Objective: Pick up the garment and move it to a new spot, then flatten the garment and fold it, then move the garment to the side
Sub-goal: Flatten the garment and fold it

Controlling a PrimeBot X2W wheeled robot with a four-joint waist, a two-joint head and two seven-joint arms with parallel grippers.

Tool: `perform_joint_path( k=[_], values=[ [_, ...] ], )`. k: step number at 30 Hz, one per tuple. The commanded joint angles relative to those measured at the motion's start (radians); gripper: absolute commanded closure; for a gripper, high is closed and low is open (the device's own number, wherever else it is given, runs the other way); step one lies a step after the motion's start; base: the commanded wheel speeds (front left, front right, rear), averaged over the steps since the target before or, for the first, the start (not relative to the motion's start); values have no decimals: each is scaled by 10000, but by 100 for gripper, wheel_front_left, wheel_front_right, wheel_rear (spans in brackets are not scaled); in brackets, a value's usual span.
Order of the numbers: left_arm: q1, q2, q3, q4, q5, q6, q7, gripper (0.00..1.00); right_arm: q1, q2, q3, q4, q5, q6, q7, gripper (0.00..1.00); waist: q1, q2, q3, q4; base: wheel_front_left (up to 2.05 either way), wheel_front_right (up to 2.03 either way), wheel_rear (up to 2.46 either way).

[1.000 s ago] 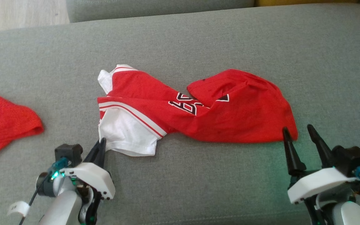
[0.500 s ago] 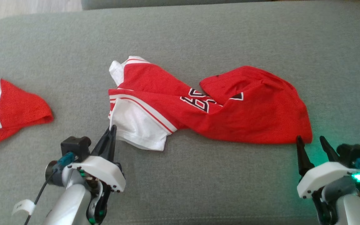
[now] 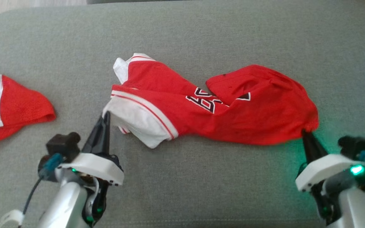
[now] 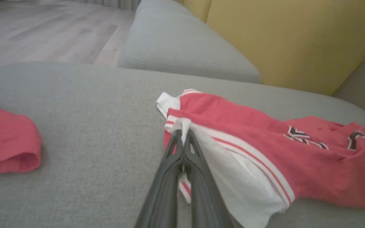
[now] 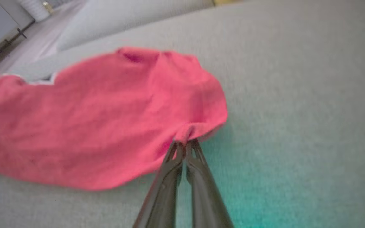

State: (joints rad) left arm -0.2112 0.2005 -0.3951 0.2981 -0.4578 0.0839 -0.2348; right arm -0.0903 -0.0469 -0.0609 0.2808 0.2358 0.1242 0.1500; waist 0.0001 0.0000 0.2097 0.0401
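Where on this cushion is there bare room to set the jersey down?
Widest bare patch: the grey cushion beyond the red jersey, up to its far edge. Also bare: the near strip between the left gripper and right gripper, and right of the jersey. Crowded: the left side, where a second red-and-white garment lies.

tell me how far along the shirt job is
Done: left gripper shut on the white corner of the shirt, right gripper on its red corner. In hand: the pickup; the shirt lies crumpled on the cushion. Left: moving it, flattening, folding, setting aside.
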Motion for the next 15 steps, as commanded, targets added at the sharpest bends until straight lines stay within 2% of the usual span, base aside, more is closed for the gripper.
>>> perform_joint_path(
  k=[1, 9, 15],
  values=[
    [-88, 285, 512, -666, 55, 117, -137, 100, -97, -233, 265, -735, 87, 65, -103, 100, -1, 0, -84, -43, 0, 0, 0],
    [-167, 694, 1164, -3791, 514, 455, -244, 100, -445, -784, 291, -3701, 168, 65, 1, 100, -1, 0, -616, -147, 0, 0, 0],
    [-1383, 1073, 1459, -5765, 771, 409, 16, 100, -1358, -1236, -24, -5819, -22, 65, 433, 100, -1, 0, -1062, -108, 0, 0, 0]
  ],
)
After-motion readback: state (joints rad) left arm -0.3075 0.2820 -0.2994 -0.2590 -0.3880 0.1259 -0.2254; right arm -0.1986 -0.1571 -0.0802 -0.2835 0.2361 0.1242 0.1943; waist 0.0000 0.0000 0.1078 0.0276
